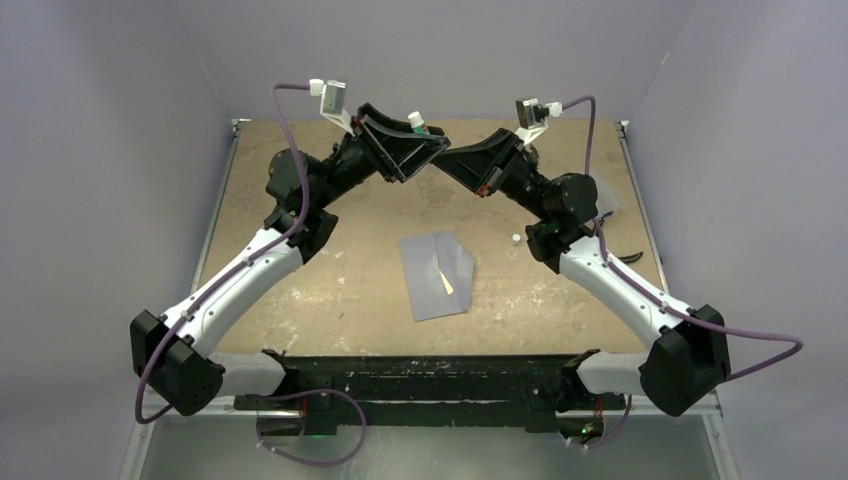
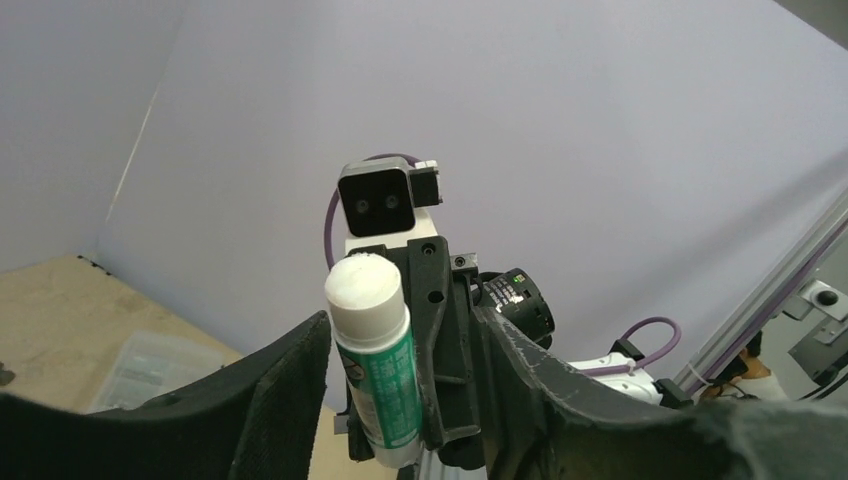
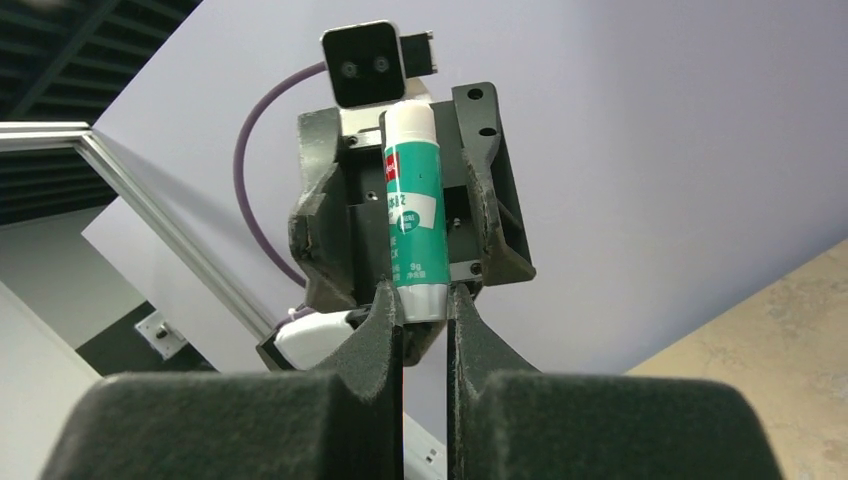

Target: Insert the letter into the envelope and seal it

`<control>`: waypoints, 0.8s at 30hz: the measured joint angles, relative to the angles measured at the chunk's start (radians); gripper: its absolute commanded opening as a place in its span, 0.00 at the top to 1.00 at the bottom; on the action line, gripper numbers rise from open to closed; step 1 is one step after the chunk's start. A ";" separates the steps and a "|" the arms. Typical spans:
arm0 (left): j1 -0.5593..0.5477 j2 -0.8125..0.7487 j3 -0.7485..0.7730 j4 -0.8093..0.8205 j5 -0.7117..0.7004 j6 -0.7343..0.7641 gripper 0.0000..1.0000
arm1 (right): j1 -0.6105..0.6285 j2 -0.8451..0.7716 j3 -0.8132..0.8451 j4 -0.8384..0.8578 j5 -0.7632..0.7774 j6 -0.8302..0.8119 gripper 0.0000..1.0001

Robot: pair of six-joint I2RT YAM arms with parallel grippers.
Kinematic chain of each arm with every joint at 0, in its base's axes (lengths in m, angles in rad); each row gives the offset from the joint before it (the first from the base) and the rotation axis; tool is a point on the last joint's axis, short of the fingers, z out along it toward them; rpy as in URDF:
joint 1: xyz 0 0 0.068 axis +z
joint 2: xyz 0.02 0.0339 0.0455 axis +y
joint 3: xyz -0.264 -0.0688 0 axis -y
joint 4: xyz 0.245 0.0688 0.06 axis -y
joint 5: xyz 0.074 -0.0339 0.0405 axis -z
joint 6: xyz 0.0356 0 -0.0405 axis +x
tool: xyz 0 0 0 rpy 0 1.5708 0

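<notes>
Though flat, envelope lengthwise near-far.

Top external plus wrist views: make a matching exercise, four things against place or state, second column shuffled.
1 glue stick
2 envelope
3 left gripper
4 right gripper

a flat on the table
b open, fingers either side of the stick
c shut on one end of the stick
d raised between both grippers

Pairs: 1-d, 2-a, 3-b, 4-c
</notes>
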 measured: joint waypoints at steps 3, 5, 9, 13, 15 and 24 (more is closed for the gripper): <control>0.000 -0.026 0.013 -0.068 -0.004 0.035 0.45 | 0.000 -0.004 0.000 -0.013 0.000 -0.006 1.00; 0.000 -0.043 0.019 -0.102 -0.006 0.055 0.49 | 0.000 -0.004 0.000 -0.017 0.000 -0.006 1.00; 0.006 -0.058 0.023 -0.134 -0.008 0.083 0.65 | 0.000 -0.004 0.000 -0.016 -0.003 -0.006 1.00; 0.010 -0.056 0.024 -0.162 -0.009 0.088 1.00 | 0.000 -0.004 0.000 -0.013 -0.010 -0.006 1.00; 0.011 -0.056 0.025 -0.165 -0.005 0.081 1.00 | 0.000 -0.002 0.000 -0.011 -0.014 -0.014 0.90; 0.011 -0.043 0.060 -0.212 -0.078 0.055 1.00 | 0.000 -0.008 0.036 -0.125 0.031 -0.162 0.27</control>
